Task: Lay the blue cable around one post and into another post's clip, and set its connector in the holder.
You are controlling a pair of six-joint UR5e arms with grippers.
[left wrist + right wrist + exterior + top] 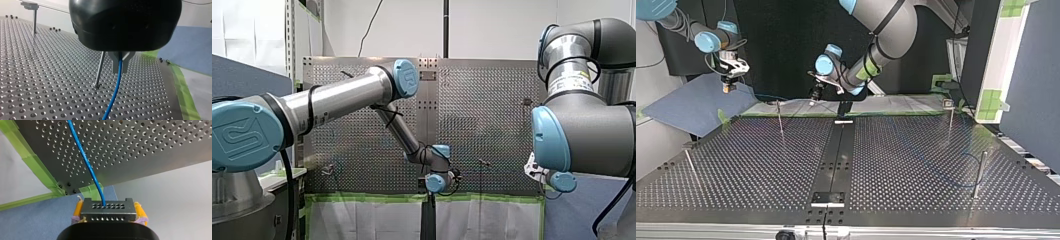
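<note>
1. At the top view's left, my right hand hangs off the table's edge above a flat blue cloth. Its yellow pads are clamped on the black rectangular, hole-faced connector. The connector is therefore not in any holder.
2. The thin blue cable leaves the connector and runs over the grey perforated metal table.
3. Further right, my left hand has its metal fingers closed on the cable. It holds the cable above the table, just beside a slim upright metal post, apart from it and not wrapped.
4. A second post with a flat head stands well apart, with no cable at it.
5. Assessment: early stage. Routing round a post, clipping and seating the connector are all outstanding.
</note>
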